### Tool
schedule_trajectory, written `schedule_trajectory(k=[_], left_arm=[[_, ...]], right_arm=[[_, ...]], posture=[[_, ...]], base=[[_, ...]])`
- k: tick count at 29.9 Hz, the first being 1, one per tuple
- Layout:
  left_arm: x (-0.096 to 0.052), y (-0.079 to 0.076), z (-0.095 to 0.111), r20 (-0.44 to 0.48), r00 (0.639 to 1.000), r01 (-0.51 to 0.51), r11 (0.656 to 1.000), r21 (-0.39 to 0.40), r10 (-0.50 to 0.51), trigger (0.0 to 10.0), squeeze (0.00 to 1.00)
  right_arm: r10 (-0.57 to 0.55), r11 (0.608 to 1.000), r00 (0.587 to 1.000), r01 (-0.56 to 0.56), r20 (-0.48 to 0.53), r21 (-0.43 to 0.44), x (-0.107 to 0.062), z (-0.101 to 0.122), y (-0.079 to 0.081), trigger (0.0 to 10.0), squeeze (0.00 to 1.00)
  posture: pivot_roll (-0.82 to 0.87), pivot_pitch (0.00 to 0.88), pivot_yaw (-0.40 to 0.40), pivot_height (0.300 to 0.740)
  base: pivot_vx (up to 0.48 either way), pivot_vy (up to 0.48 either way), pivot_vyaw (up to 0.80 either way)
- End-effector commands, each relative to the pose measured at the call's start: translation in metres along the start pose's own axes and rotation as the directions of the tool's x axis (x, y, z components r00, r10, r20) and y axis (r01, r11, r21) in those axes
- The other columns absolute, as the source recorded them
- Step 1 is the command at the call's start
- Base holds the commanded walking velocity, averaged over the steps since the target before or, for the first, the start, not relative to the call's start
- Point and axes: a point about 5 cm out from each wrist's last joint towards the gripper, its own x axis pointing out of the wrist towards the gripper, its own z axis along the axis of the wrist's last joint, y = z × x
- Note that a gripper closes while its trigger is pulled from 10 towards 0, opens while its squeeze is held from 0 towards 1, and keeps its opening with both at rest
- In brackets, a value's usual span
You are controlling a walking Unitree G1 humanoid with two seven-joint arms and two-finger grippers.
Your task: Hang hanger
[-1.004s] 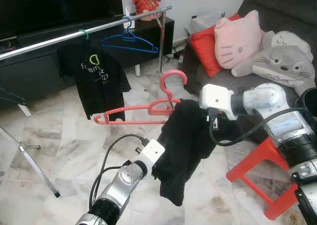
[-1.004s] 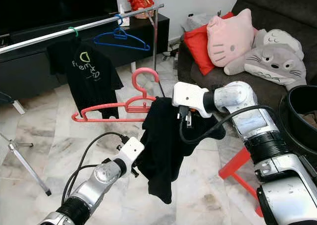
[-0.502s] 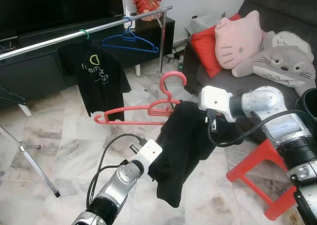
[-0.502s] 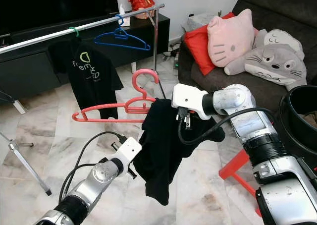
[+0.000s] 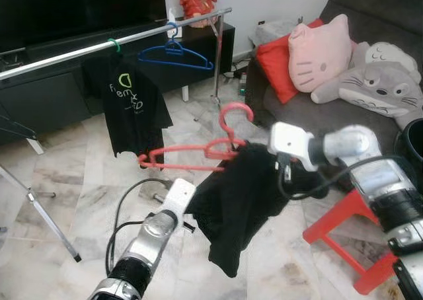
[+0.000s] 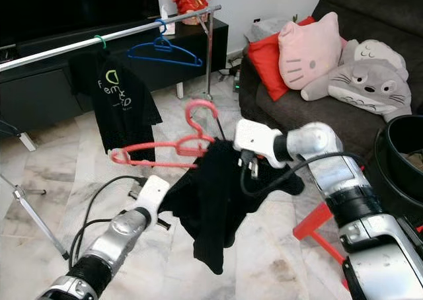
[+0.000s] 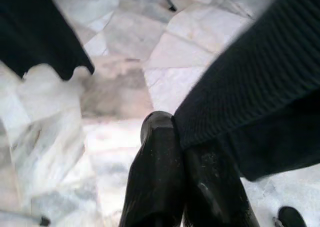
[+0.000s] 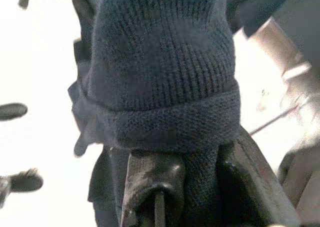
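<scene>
Claws pinching dark garment, red hanger

One print is seen: light green lettering under a green outlined logo on the chest of the black T-shirt hung on the rail. Letters are too blurred to be read reliably. No other text is legible.

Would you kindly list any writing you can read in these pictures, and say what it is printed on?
Green and white print on the black T-shirt on the rail: a green outline logo above lettering, too small and blurred to read.
No other text can be made out.
</scene>
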Motion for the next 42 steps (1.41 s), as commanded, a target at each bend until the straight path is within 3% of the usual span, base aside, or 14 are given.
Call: schedule_trajectory(k=[1, 5, 9, 14, 20, 28, 32, 35, 42], left_arm=[[-0.001, 0.007, 0.001, -0.01, 0.999, -0.034, 0.999, -0.039, 0.034, 0.0, 0.0], [-0.004, 0.016, -0.005, -0.042, 0.997, -0.06, 0.995, -0.083, 0.057, 0.0, 0.0], [-0.006, 0.017, -0.006, -0.057, 0.997, -0.054, 0.994, -0.096, 0.049, 0.0, 0.0], [-0.007, 0.018, -0.007, -0.066, 0.996, -0.062, 0.991, -0.117, 0.054, 0.0, 0.0], [-0.009, 0.021, -0.008, -0.076, 0.996, -0.058, 0.992, -0.112, 0.049, 0.0, 0.0], [-0.012, 0.023, -0.011, -0.087, 0.995, -0.063, 0.992, -0.111, 0.053, 0.0, 0.0], [-0.012, 0.023, -0.01, -0.089, 0.995, -0.061, 0.992, -0.109, 0.051, 0.0, 0.0], [-0.013, 0.024, -0.007, -0.082, 0.996, -0.049, 0.993, -0.106, 0.04, 0.0, 0.0], [-0.014, 0.017, 0.001, -0.062, 0.997, 0.041, 0.995, -0.093, -0.047, 0.0, 0.0]], right_arm=[[-0.034, 0.999, 0.999, 0.033, -0.039, -0.018, -0.008, -0.006, -0.003, 10.0, 0.0], [-0.037, 0.997, 0.997, 0.041, -0.065, 0.058, -0.015, -0.028, 0.005, 10.0, 0.0], [-0.134, 0.976, 0.991, 0.129, 0.015, 0.175, -0.021, -0.034, 0.003, 10.0, 0.0], [-0.002, 0.973, 0.996, -0.018, 0.086, 0.229, -0.028, -0.044, 0.028, 10.0, 0.0], [0.079, 0.958, 0.996, -0.063, -0.045, 0.281, -0.048, -0.075, 0.043, 10.0, 0.0], [0.113, 0.969, 0.959, -0.049, -0.261, 0.241, -0.069, -0.094, 0.045, 10.0, 0.0], [0.091, 0.977, 0.941, -0.021, -0.327, 0.212, -0.07, -0.098, 0.042, 10.0, 0.0], [0.061, 0.987, 0.927, 0.0, -0.371, 0.161, -0.064, -0.099, 0.041, 10.0, 0.0], [-0.022, 0.994, 0.947, 0.055, -0.32, 0.095, -0.036, -0.086, 0.04, 10.0, 0.0]], posture=[[-0.04, 0.0, -0.026, 0.74], [-0.04, 0.0, -0.023, 0.74], [-0.04, 0.0, -0.022, 0.74], [-0.04, 0.0, -0.015, 0.74], [-0.05, 0.0, -0.008, 0.74], [-0.06, 0.0, -0.004, 0.74], [-0.06, 0.0, -0.004, 0.74], [-0.05, 0.0, -0.004, 0.74], [-0.05, 0.0, -0.005, 0.74]], base=[[0.0, 0.0, 0.0], [0.0, 0.0, 0.0], [0.0, 0.0, 0.0], [0.0, 0.0, 0.0], [0.0, 0.0, 0.0], [0.0, 0.0, 0.0], [0.0, 0.0, 0.0], [0.0, 0.0, 0.0], [0.0, 0.0, 0.0]])
